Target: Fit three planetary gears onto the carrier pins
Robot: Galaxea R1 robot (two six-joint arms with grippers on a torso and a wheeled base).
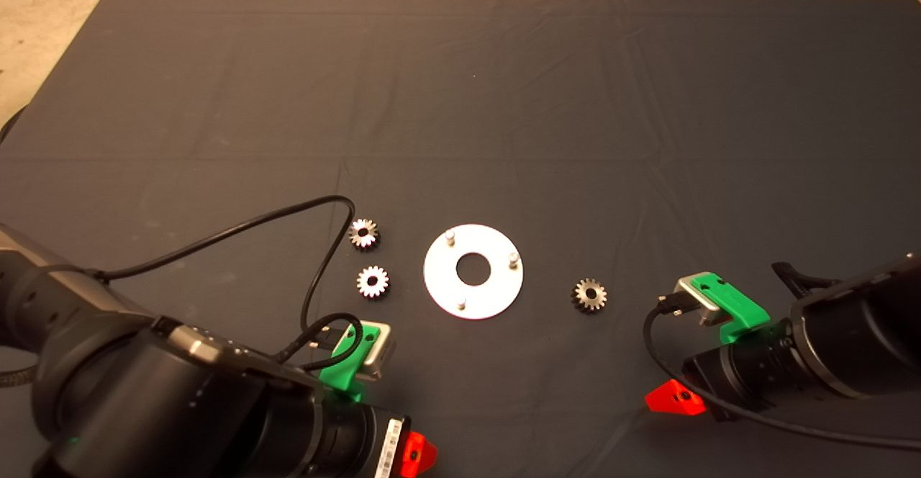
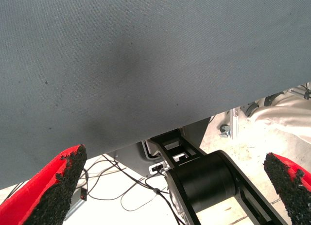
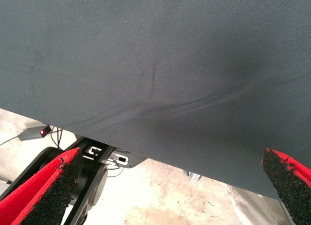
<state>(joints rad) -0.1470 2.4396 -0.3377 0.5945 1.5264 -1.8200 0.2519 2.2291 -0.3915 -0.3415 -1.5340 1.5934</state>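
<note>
A flat silver disc (image 1: 437, 271) with a central hole lies at mid-mat, and three carrier pins (image 1: 450, 236) (image 1: 513, 259) (image 1: 462, 304) stand bare on it. Two planetary gears (image 1: 364, 233) (image 1: 373, 281) lie flat on the mat left of the disc. A third gear (image 1: 589, 295) lies to its right. My left gripper (image 1: 416, 455) is low at the near left edge, short of the gears. My right gripper (image 1: 673, 399) sits at the near right, short of the third gear. In both wrist views the red fingers (image 2: 53, 186) (image 3: 48, 186) stand wide apart, with only mat and floor between them.
A black cable (image 1: 316, 247) loops from the left wrist over the mat close to the two left gears. The dark mat (image 1: 504, 104) stretches far back. Both wrist views show the mat's near edge, black robot base parts (image 2: 201, 179) and floor cables below it.
</note>
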